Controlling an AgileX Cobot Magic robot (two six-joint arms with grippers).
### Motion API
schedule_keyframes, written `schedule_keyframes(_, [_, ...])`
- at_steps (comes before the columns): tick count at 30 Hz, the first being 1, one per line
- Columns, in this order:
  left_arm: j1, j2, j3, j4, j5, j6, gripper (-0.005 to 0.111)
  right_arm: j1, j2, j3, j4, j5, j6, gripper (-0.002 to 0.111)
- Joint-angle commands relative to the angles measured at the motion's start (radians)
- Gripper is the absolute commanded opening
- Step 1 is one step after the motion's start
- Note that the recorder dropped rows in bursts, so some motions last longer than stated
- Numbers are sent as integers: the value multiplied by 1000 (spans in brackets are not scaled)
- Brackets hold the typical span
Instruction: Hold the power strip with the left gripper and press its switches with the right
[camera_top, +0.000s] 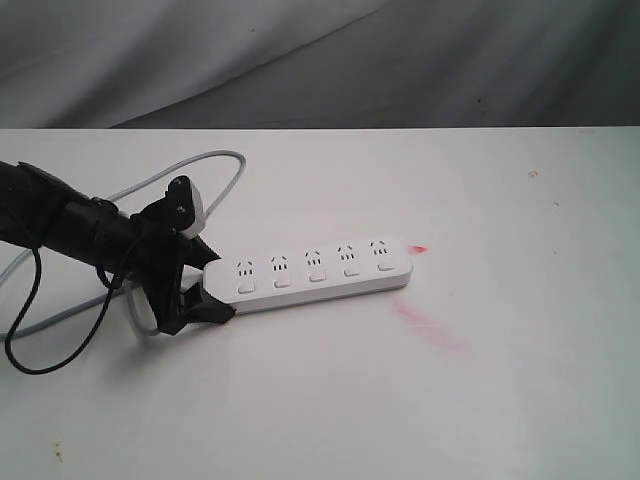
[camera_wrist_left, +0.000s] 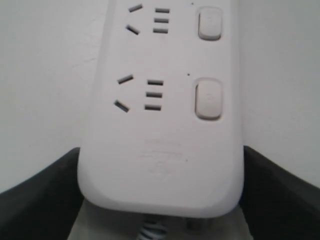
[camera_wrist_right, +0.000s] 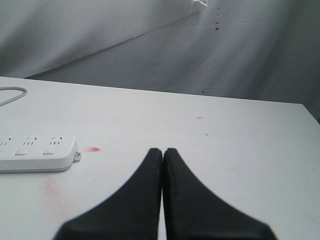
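The long white plastic power strip (camera_top: 315, 272) lies flat on the white table (camera_top: 520, 400), sockets facing up. In the exterior view its long axis runs left to right, rising slightly toward the right. The cord end points left and the rounded free end points right. Its five small white rounded-rectangle switches (camera_top: 316, 276) form a row along the near edge.

The grey cord (camera_top: 225, 160) loops away behind the strip. A red smear (camera_top: 430, 330) marks the table near the free end. Nothing covers the switches.

My black two-finger left gripper (camera_top: 215, 285) stands wide, clamping the cord end with one finger (camera_wrist_left: 35, 200) against each long side. My black right gripper (camera_wrist_right: 163, 155) is closed with its tips pressed together. It holds nothing and is well apart from the free end.
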Motion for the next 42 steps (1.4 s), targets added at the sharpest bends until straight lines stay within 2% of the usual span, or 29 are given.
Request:
schedule_keyframes(1, [-7,1,-5,-1,9,4,52,-8,-5,3,-9,-8,3,0])
schedule_keyframes(10, [-7,1,-5,-1,9,4,52,-8,-5,-2,46,-3,3,0])
schedule_keyframes(13, [-7,1,-5,-1,9,4,52,-8,-5,-49,46,57,3,0])
schedule_keyframes(17, [-7,1,-5,-1,9,4,52,-8,27,-177,32,167,3,0])
schedule_keyframes(20, [-7,1,-5,-1,9,4,52,-8,118,-286,-19,169,3,0])
schedule_keyframes(29, [-7,1,-5,-1,9,4,52,-2,597,-708,-61,182,3,0])
schedule_keyframes(33, [-7,1,-5,-1,9,4,52,71,780,-856,-62,184,3,0])
schedule_keyframes(38, [-7,1,-5,-1,9,4,52,222,978,-1005,-60,187,6,0])
schedule_keyframes(42, [-7,1,-5,-1,9,4,52,327,1120,-1079,-38,279,0,0])
